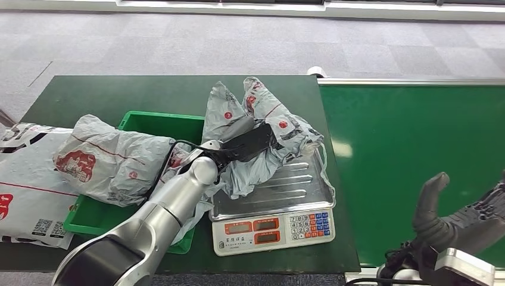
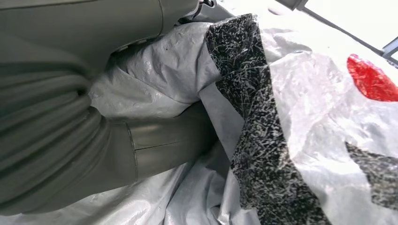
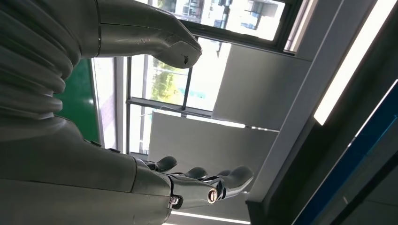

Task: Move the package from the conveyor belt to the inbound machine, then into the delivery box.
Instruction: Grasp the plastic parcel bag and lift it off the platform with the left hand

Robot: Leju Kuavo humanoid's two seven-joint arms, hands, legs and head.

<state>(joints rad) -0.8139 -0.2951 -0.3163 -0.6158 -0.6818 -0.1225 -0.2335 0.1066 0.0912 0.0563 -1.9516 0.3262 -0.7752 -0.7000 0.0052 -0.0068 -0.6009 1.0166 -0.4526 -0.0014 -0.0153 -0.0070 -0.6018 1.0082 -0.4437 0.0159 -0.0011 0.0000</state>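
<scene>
Left hand (image 1: 247,142) grips the crumpled package (image 1: 262,128) over the scale (image 1: 286,196), right hand (image 1: 458,220) hangs open and empty; soft, slippery plastic, likely light, so bunch a thick fold mid-bag.

My arms are smooth silver tubes; each robot hand (image 1: 247,142) has dark fingers, a thick grey thumb (image 3: 155,35), ribbed grey wrist cover.

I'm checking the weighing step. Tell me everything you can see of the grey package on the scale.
The crumpled grey plastic mailer bag with red logos lies on the steel pan of the electronic scale, its upper folds rising over the dark green table. It looks soft and wrinkled, with black speckled bands seen close up. The left hand grips its middle.
</scene>
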